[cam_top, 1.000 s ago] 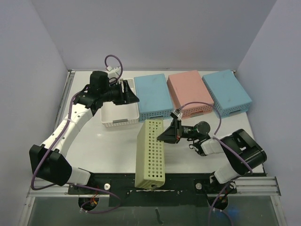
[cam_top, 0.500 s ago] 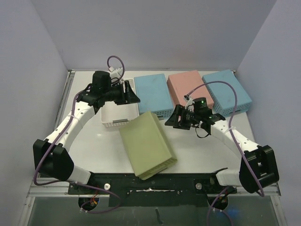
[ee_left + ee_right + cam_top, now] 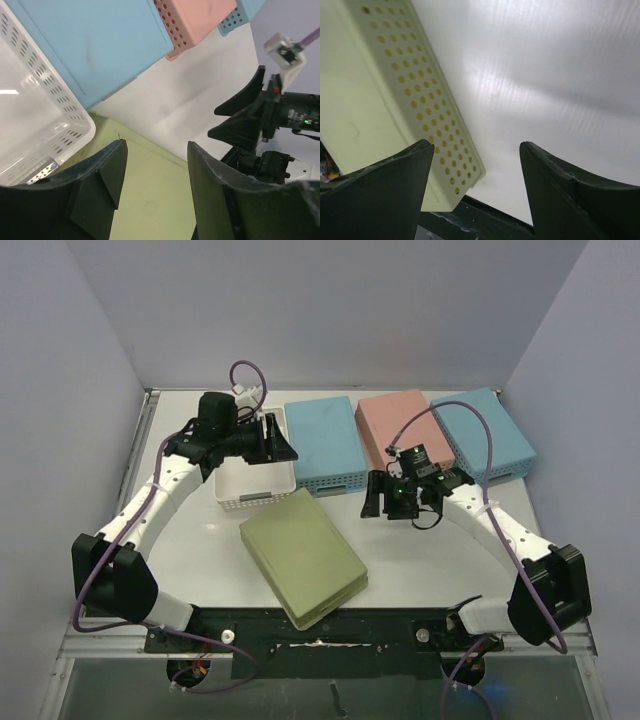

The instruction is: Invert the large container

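Note:
The large container (image 3: pixel 303 557) is a yellow-green perforated basket lying bottom up, flat on the table near the front centre; it also shows in the left wrist view (image 3: pixel 150 200) and the right wrist view (image 3: pixel 380 100). My right gripper (image 3: pixel 370 497) hangs open just right of its far corner, apart from it, with nothing between the fingers (image 3: pixel 476 150). My left gripper (image 3: pixel 280 440) is open above the white basket's right end, with only the container's bottom far below its fingers (image 3: pixel 156 150).
A white basket (image 3: pixel 258 502) stands upright at the back left, touching the container's far corner. Bottom up along the back lie a blue basket (image 3: pixel 322 440), a pink one (image 3: pixel 403 435) and another blue one (image 3: pixel 482 435). The black front rail (image 3: pixel 400 625) runs close to the container.
The container went from standing on its side to lying flat, bottom up. My right gripper opened, let it go and drew back toward the far right. The left gripper barely moved.

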